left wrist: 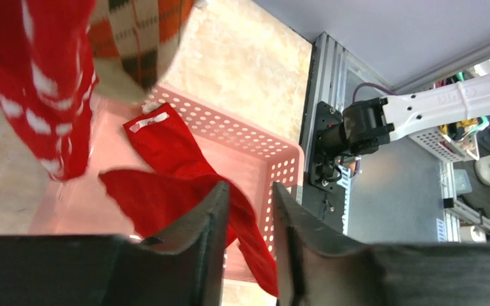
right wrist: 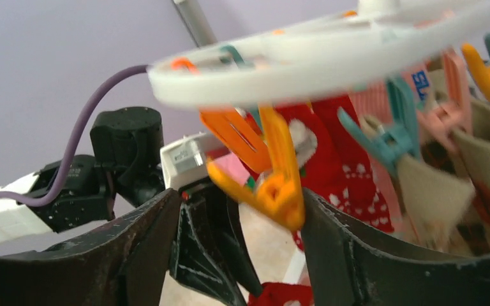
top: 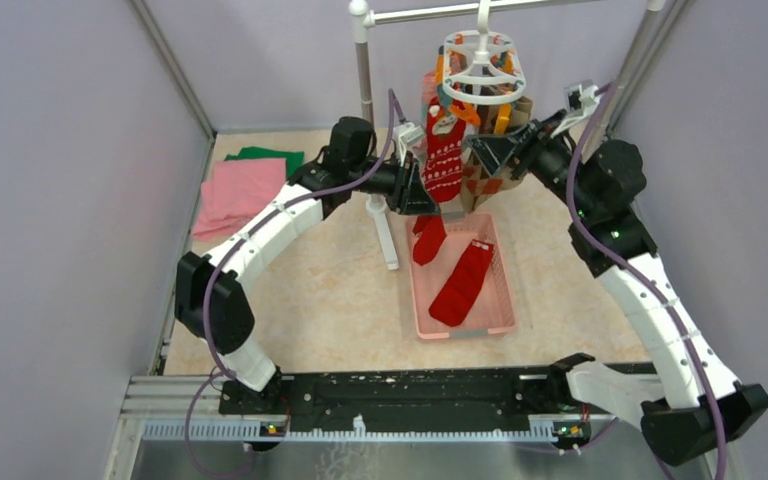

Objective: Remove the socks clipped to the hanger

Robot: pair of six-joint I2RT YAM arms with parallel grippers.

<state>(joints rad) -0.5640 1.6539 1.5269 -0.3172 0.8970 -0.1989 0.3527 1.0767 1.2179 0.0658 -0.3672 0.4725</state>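
Note:
The white ring hanger (top: 480, 62) hangs from the rail, with orange and teal pegs. A red sock with white patterns (top: 444, 155) and argyle socks (top: 490, 182) are clipped to it. One plain red sock lies in the pink basket (top: 505, 318), and another is falling into it. My left gripper (top: 428, 195) is beside the lower end of the patterned sock and above the basket; in the left wrist view it (left wrist: 250, 188) is slightly open with nothing between the fingers. My right gripper (right wrist: 241, 197) is open just under the hanger ring (right wrist: 332, 54), with an orange peg (right wrist: 274, 182) between its fingers, untouched on the left.
Folded pink (top: 235, 190) and green (top: 270, 157) cloths lie at the back left. The metal rail stand (top: 364, 75) with its white foot (top: 388, 235) stands just left of the basket. Walls close in on both sides.

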